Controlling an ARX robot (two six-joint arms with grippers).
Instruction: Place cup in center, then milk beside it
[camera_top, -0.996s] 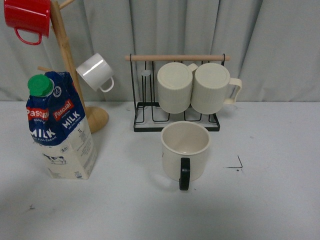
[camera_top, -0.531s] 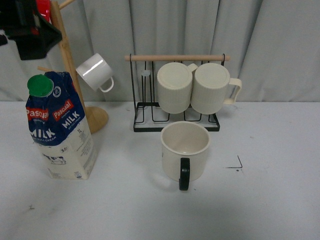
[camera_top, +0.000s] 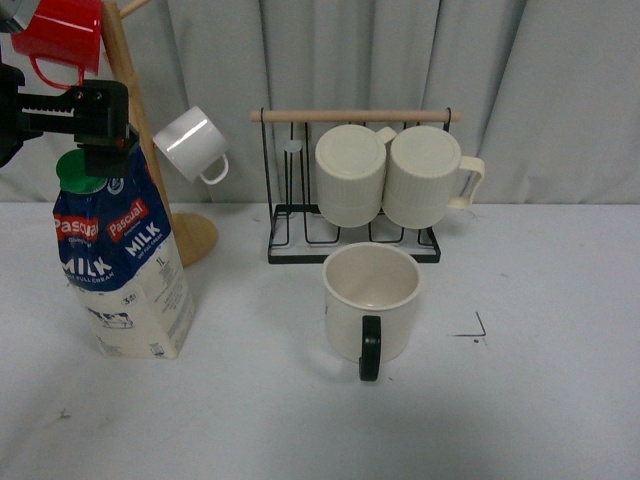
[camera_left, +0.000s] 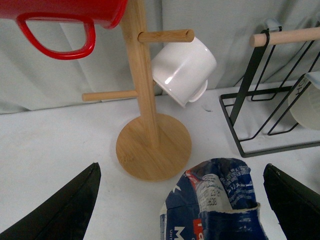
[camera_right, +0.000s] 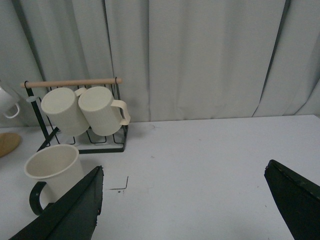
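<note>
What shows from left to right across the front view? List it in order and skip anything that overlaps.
milk → small white mug → cup → black corner mark. The mug tree, the wire rack and the ribbed mugs are left out because they overlap these.

Left gripper (camera_top: 95, 140) fingers (camera_left: 70, 210): matt black plastic. Directly under them the milk (camera_top: 125, 270) is printed paperboard with a slight sheen, creased at the top fold, with a smooth green plastic cap (camera_top: 80, 172). Just beyond the gripper, the mug tree (camera_left: 145, 100) is smooth pale wood, and the red mug (camera_left: 65, 7) and white mug (camera_left: 182, 70) are both glossy. Further out to its side, the cup (camera_top: 370, 295) is smooth cream glaze with a glossy black handle, and the tabletop (camera_top: 560, 400) is matt grey.
</note>
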